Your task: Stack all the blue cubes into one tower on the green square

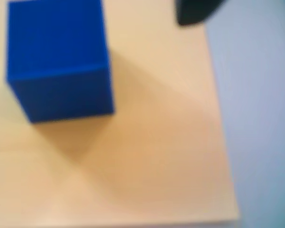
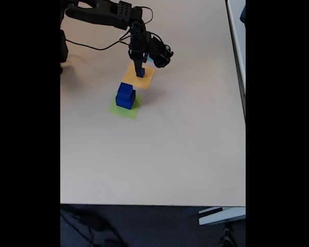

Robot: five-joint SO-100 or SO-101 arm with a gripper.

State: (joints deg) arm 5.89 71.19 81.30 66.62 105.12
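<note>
On the pale wooden desk (image 2: 159,154), well in from its edges and toward the far side, two glossy dark blue cubes (image 2: 125,96) already stand stacked, the smaller on the larger, on the flat lime-green paper square (image 2: 124,109). Just beyond it lies the flat orange-yellow paper square (image 2: 139,76), and over that square the black two-finger gripper (image 2: 140,72) points straight down with a small dark blue cube (image 2: 140,73) standing on the paper at its open fingertips, not yet gripped. The wrist view shows the same dark blue cube (image 1: 57,57) close up on the orange-yellow paper, blurred.

The cubes look rigid and light, with smooth, shiny faces that may slip under a weak grip, so two opposite flat side faces, held squarely near mid-height, seem the best place to take hold. The top of the stack offers little landing area, so a tilted release would likely topple the small cube.

The black arm (image 2: 100,13) reaches in from the far left corner, its upper links nearly level, its wrist bent sharply downward
</note>
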